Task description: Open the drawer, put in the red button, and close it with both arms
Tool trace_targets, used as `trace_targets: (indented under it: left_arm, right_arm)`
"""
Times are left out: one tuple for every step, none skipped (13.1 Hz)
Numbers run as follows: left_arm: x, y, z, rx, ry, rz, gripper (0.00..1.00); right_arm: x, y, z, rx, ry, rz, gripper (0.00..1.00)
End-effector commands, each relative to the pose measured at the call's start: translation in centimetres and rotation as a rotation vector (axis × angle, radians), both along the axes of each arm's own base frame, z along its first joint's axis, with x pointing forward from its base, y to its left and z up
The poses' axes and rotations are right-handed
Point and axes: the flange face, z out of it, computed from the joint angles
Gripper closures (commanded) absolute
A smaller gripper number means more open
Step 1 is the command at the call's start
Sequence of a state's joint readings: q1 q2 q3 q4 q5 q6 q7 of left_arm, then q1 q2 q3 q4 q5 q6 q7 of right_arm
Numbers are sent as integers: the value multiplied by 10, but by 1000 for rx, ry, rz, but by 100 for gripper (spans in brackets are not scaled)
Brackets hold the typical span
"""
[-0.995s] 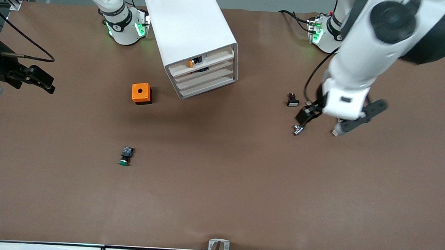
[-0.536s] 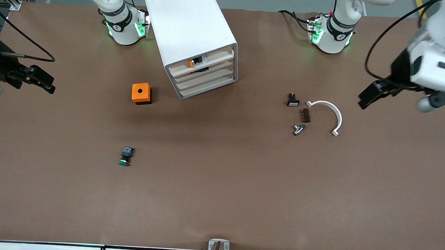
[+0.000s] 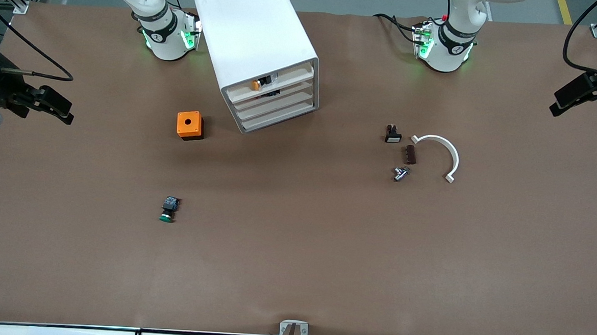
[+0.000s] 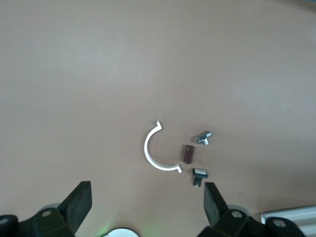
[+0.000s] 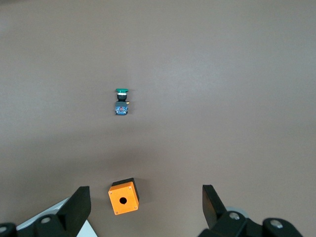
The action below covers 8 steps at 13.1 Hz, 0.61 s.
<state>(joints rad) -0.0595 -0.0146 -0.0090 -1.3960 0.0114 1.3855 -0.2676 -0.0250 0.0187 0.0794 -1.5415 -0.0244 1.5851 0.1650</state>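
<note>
The white cabinet [image 3: 254, 27] stands near the robots' bases, with all three drawers pushed in. In the slot of the top drawer [image 3: 294, 77] I see a small button with a round orange-red cap [image 3: 255, 85] and a dark body. My left gripper [image 3: 583, 90] hangs open and empty over the left arm's end of the table; its wrist view [image 4: 146, 197] shows the jaws wide apart. My right gripper [image 3: 59, 108] hangs open and empty over the right arm's end, with its jaws also wide in its wrist view [image 5: 146, 197].
An orange box with a hole [image 3: 190, 125] [image 5: 123, 196] sits beside the cabinet. A green-capped switch [image 3: 168, 209] [image 5: 121, 102] lies nearer the camera. A white half ring [image 3: 445, 152] [image 4: 153, 153], a brown piece [image 3: 410, 154], a metal bit [image 3: 400, 173] and a small black switch [image 3: 392, 134] lie toward the left arm's end.
My left arm has swung up and away from over the small parts toward its end of the table, uncovering the half ring. My right arm has not moved.
</note>
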Motion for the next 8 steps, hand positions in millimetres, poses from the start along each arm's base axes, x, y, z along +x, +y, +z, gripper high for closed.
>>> trace_targets:
  left_arm:
    - [-22,4,-3,6,9,-35,0]
    - [-23,1,-2,8,7,-43,0]
    - [-23,2,-1,12,4,-44,0]
    - [-23,2,0,9,4,-48,0]
    - [-21,5,-2,9,8,-61,0]
    - [-21,3,-2,13,8,-76,0]
    - [-21,3,-2,18,8,-80,0]
    - [-22,-1,-2,17,14,-101,0]
  right_arm:
    - [-7,-1,6,-11,-6,1,0]
    - [-6,-2,5,-11,-6,0,0]
    - [-7,0,6,-11,-6,3,0]
    - [-7,0,5,-11,-5,3,0]
    - [-7,0,6,-11,-6,3,0]
    - [-6,0,6,-11,-8,3,0]
    - [-7,0,7,-11,-9,5,0]
    - [-7,0,7,-11,-8,3,0]
